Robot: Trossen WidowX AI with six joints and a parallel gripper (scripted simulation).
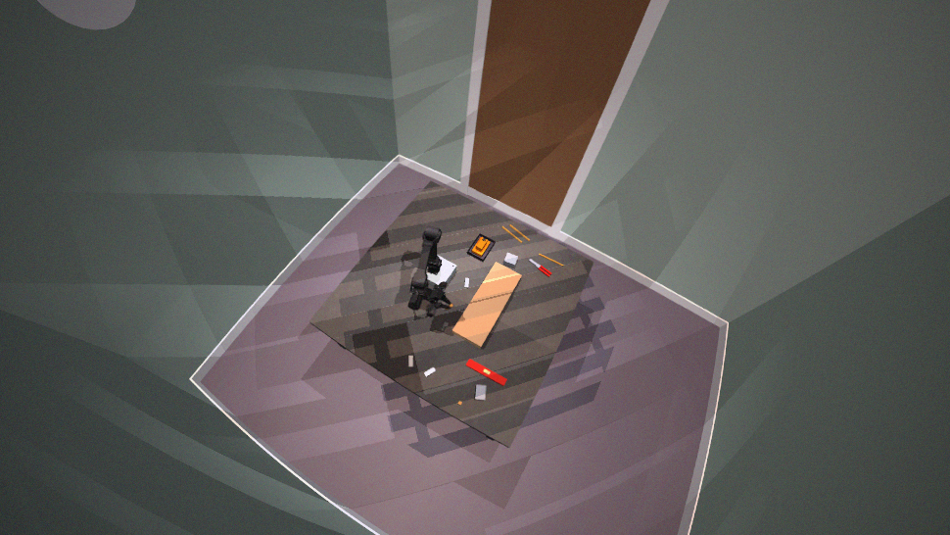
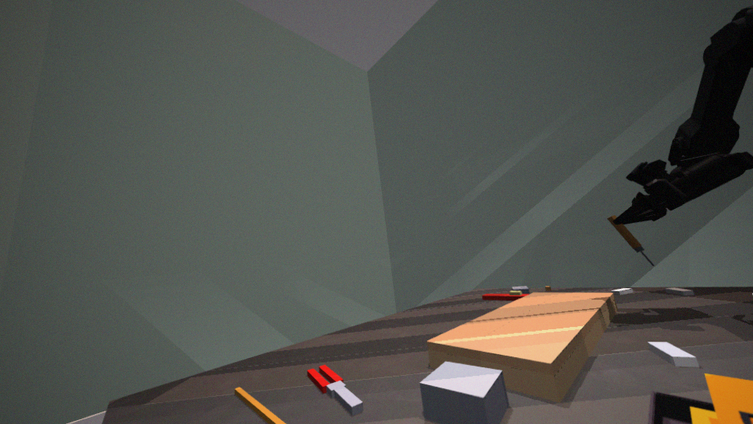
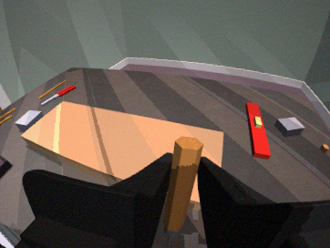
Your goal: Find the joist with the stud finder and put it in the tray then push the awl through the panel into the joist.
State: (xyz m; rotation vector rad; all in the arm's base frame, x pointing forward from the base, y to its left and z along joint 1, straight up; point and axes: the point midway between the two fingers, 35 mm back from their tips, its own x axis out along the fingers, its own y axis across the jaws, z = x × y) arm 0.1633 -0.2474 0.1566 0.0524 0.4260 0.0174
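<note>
My gripper [image 1: 448,305] [image 2: 616,220] [image 3: 184,160] is shut on the orange handle of the awl [image 2: 626,236] [image 3: 182,196]. It holds the awl in the air, beside the long side of the floor panel that faces the arm's base. The awl is tilted, its thin metal tip lowest and leaning away from the panel in the exterior view. The tan floor panel [image 1: 487,306] [image 2: 505,334] [image 3: 137,137] lies flat; the joist is hidden. The orange stud finder [image 1: 482,245] [image 2: 732,392] sits in the black tray [image 1: 473,243] [image 2: 664,409].
A grey block [image 1: 510,260] [image 2: 463,397] [image 3: 28,119] stands by the panel's end near the tray. A red-handled tool [image 1: 545,270] [image 2: 345,397] and orange sticks lie beyond. A red level [image 1: 476,365] [image 3: 260,143] and another grey block [image 1: 480,392] [image 3: 290,126] lie past the other end. Small white blocks lie around.
</note>
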